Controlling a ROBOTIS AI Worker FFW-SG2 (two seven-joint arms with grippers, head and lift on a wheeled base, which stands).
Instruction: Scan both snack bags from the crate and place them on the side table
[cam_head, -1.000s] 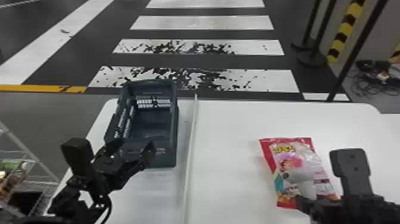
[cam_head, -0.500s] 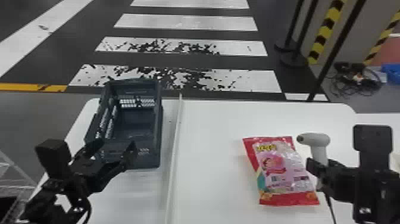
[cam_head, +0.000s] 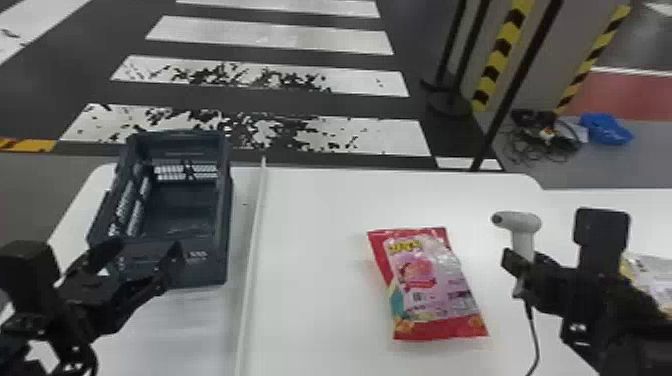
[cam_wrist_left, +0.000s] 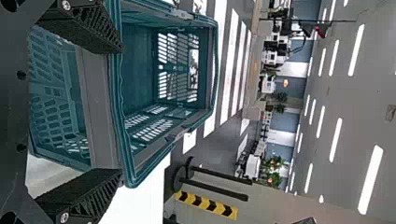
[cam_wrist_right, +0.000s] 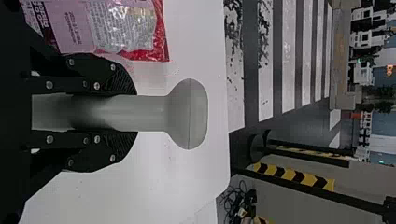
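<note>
Scanner (cam_head: 524, 224) clamped in my right gripper (cam_wrist_right: 133, 113), I see the snack bag (cam_head: 427, 285) flat on the bench (cam_head: 310, 300), near its left, long axis running away from me, far end leaning left. My left gripper (cam_head: 145, 247), fingers apart beside the crate (cam_head: 205, 272), is farther off.

Snack bag (cam_head: 430, 290): bold yellow lettering (cam_head: 406, 246) across one end of the printed face, small dark barcode-like patch (cam_head: 417, 296) farther down. Right wrist view, same bag: dark lettering on a pink panel (cam_wrist_right: 72, 28), block of fine print (cam_wrist_right: 123, 28) next to it. Crate (cam_head: 215, 272): pale marking (cam_head: 196, 254) on near wall, too small to make out. Grey pillar (cam_head: 560, 45): yellow-black chevron strip (cam_head: 492, 70).
</note>
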